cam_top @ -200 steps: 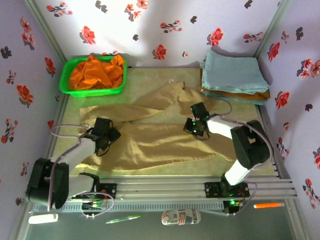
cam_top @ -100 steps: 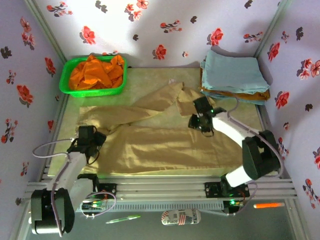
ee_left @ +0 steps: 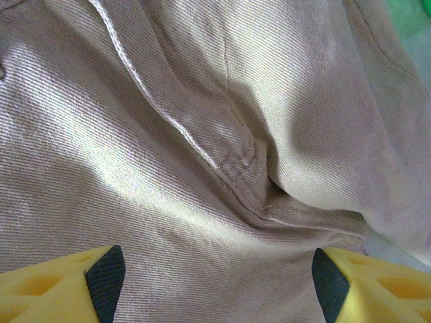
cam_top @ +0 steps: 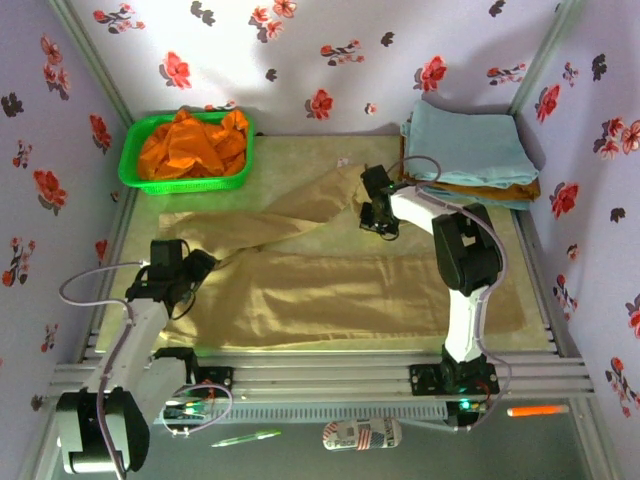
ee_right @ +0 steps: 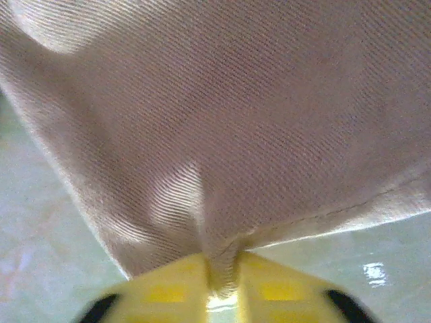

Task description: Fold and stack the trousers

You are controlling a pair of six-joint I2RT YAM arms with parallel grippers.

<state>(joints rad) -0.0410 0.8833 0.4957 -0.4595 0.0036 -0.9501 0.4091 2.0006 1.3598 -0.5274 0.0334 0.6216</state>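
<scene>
Khaki trousers (cam_top: pixel 330 295) stretched left to right across the worktop (cam_top: pixel 300 160).
We saw the right gripper (cam_top: pixel 378 215) with jaws pinching the far leg's end; the left gripper (cam_top: pixel 188 272) hung, jaws wide, over the left end.

Pale lilac walls (cam_top: pixel 330 40) printed with red and dark flowers enclose a pale green table (cam_top: pixel 290 155). Bright light falls on the back wall.

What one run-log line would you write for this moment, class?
trousers: spread out, unfolded | left pincer: open above trousers | right pincer: shut on trousers edge
</scene>
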